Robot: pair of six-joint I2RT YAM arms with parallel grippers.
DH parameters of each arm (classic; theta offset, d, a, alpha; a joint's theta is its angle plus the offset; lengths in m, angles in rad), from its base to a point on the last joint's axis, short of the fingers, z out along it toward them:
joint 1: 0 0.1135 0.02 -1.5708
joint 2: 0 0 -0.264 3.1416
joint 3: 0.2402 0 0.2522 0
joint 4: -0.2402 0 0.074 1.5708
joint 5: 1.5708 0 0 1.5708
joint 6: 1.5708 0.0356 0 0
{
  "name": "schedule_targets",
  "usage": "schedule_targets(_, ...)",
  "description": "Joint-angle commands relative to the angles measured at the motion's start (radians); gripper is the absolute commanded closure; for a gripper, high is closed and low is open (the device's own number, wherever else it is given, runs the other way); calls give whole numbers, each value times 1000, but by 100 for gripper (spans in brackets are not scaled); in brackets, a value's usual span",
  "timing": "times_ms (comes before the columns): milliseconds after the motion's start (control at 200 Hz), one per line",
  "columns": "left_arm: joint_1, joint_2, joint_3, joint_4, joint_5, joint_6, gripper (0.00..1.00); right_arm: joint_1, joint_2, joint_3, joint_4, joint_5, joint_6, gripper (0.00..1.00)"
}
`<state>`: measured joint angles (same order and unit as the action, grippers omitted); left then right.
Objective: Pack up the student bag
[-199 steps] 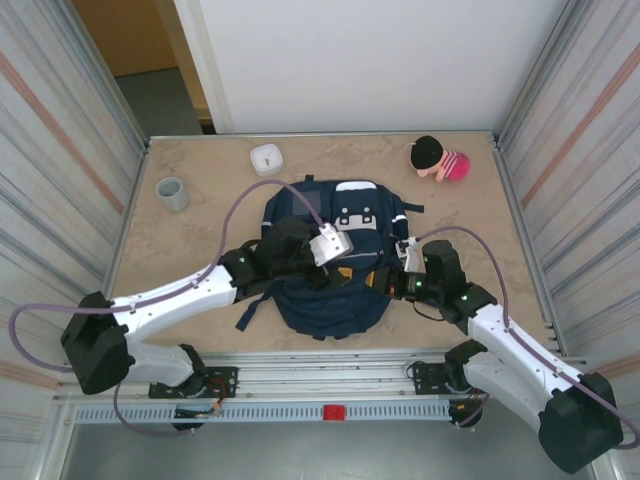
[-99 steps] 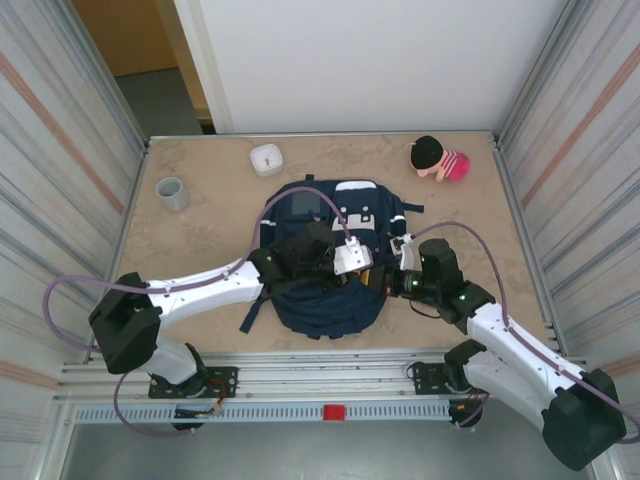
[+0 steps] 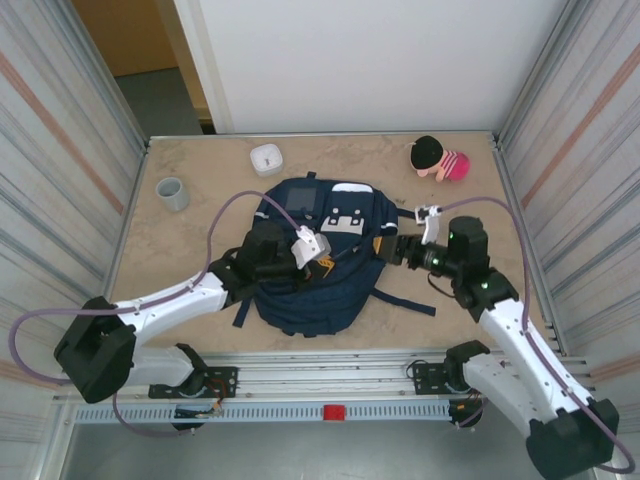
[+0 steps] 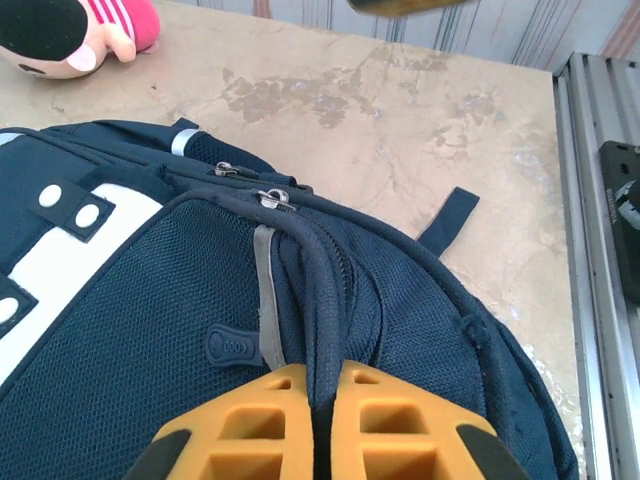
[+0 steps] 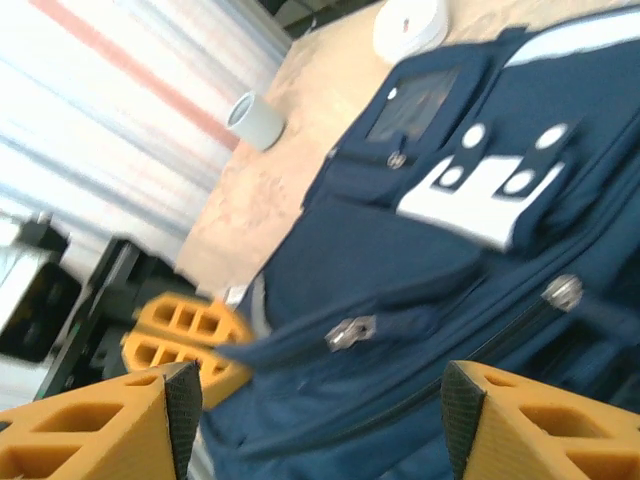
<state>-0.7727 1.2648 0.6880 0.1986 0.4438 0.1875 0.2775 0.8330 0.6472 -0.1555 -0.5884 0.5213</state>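
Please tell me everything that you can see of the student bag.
The student bag is a large navy fabric backpack, mesh-like up close, with a white patch, grey reflective strips and metal zipper pulls. It lies front up on the table, with dark straps spread beside it. The left gripper has its jaws shut on a piped ridge of the fabric. The right gripper hangs open at its right side.
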Motion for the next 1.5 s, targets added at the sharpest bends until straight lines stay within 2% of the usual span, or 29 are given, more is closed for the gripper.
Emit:
schedule_targets(0,14,-54,-11,132,104,-48,100,-84,121,46,2,-197,-85,35)
schedule_targets(160,17,-57,-20,147,122,-36,100,-76,282,104,50,-287,-166,35)
schedule_targets(526,18,-52,-10,145,100,-21,100,48,524,198,22,-386,-328,35)
schedule_targets(717,21,-44,-9,141,74,-18,100,52,491,204,-112,-418,-403,39)
schedule_targets(1012,21,-44,0,104,38,0,100,56,303,192,-310,-475,-442,49)
schedule_targets(1057,21,-46,1,102,39,-1,100,57,274,193,-308,-441,-418,48)
schedule_targets(1142,21,-47,2,104,47,0,100,53,241,199,-308,-302,-383,42)
schedule_targets(1253,21,-42,1,111,63,-1,100,44,258,203,-284,-173,-396,35)
schedule_targets(1378,21,-35,5,115,79,-4,100,38,342,210,-211,-214,-432,31)
schedule_targets(1498,21,-33,2,122,81,-8,100,38,424,218,-120,-339,-419,25)
